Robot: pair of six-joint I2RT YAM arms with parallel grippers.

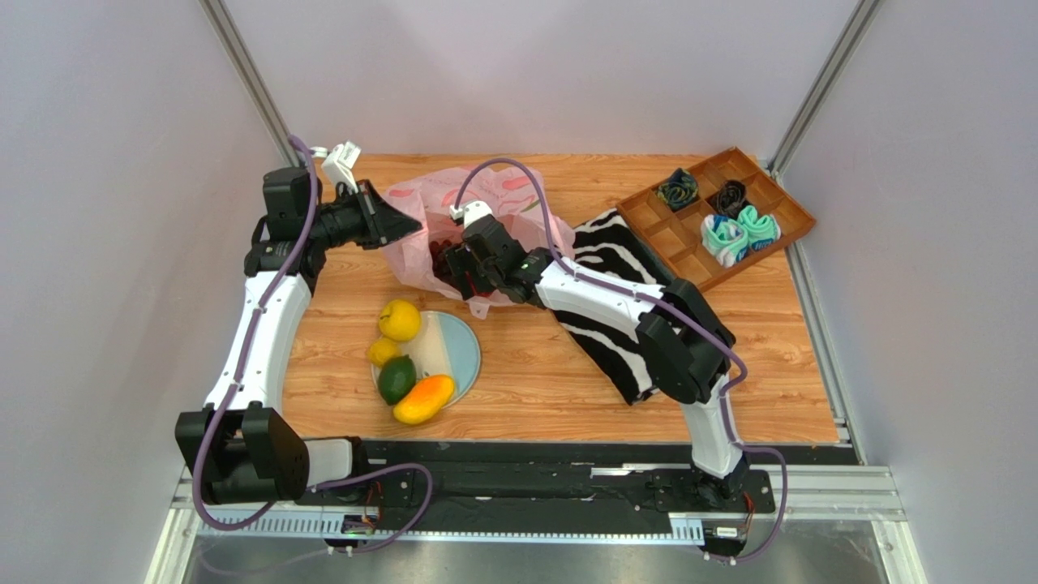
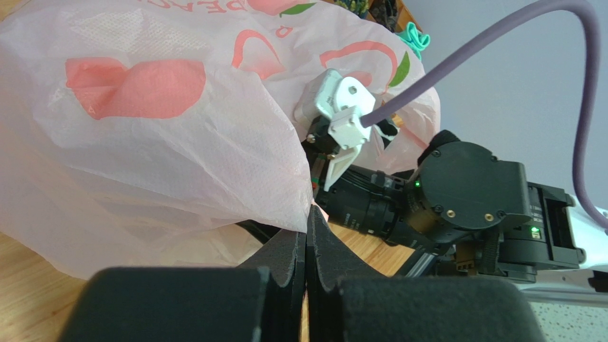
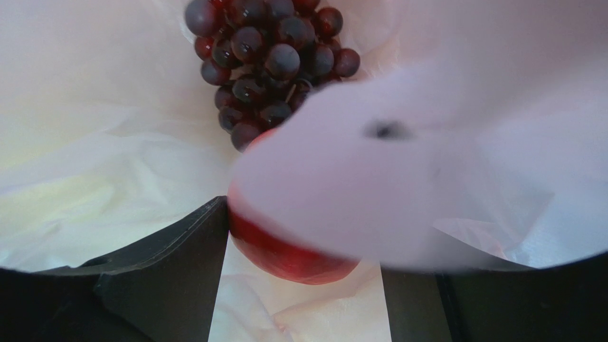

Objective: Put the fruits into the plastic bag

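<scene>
Left gripper [image 2: 307, 221]: we see it closed on the edge of the plastic bag [image 2: 143, 142].
Right gripper [image 3: 303, 242]: inside the bag, red fruit [image 3: 285, 260] between its jaws; whether it squeezes, we cannot tell.
Grape bunch [image 3: 271, 64]: inside the bag.

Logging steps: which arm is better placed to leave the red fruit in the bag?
Right. The right pincer is inside the plastic bag, red fruit between its fingers; the left pincer is shut on the bag's edge.

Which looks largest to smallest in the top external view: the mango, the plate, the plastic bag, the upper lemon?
1. plastic bag, though the arms hide part of it
2. plate
3. mango
4. upper lemon, only slightly smaller than the mango
</scene>
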